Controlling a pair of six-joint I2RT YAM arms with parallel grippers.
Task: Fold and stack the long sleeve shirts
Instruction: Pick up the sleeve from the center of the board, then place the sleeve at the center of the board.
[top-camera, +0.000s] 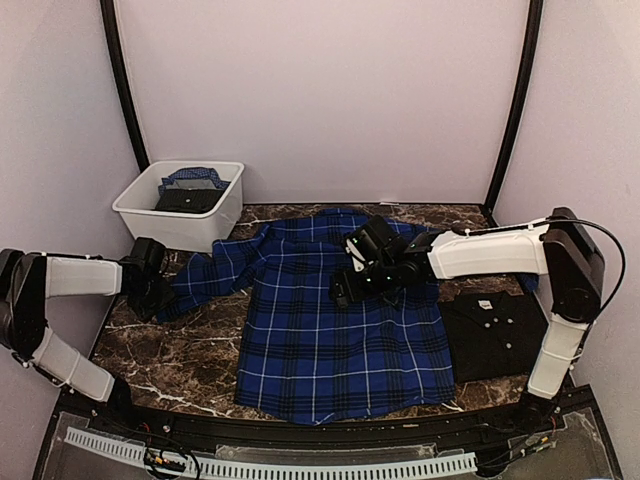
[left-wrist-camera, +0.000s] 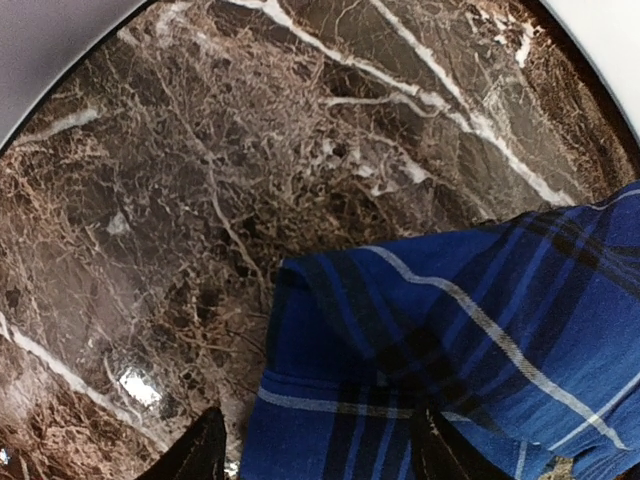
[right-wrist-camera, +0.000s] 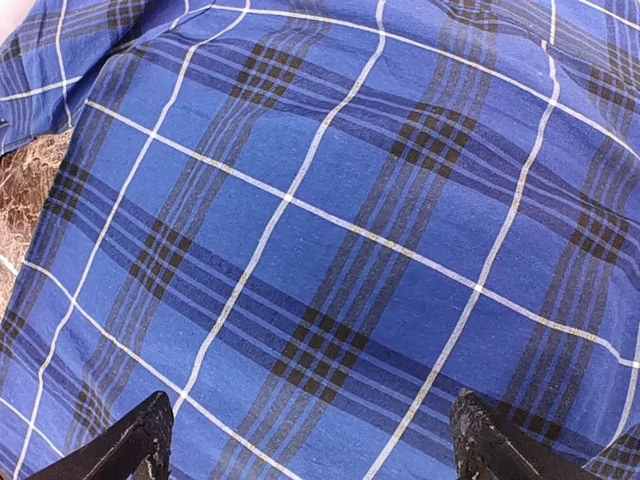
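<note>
Pale lilac walls close in a dark brown marble counter (top-camera: 200, 360) veined with white, seen from above with the arm bases at 6 o'clock. A royal-blue plaid cloth shirt (top-camera: 340, 340) lies spread flat at the centre, one long sleeve (top-camera: 215, 270) trailing out toward 9 o'clock. A plain black shirt with white buttons (top-camera: 495, 330) sits folded at 3 o'clock, just beside the plaid hem. A white plastic tub (top-camera: 135, 215) at 10 o'clock holds more dark and blue cloth. The left arm's jaws are open, straddling the end of that sleeve. One finger (left-wrist-camera: 200, 455) is over bare marble beside the cuff (left-wrist-camera: 400, 350), and the other is over the plaid. The right arm's jaws stand wide open above the shirt's upper body, gripping nothing. The step in hand looks like folding the sleeve inward. To do it well, the left jaws should sink until the lower finger slides under the cuff and close on both layers. They should then lift only enough to clear the counter and carry the cuff toward 3 o'clock, so the crease falls along the shoulder seam. Pressing the right jaws lightly on the body would likely keep the shirt from dragging sideways.
</note>
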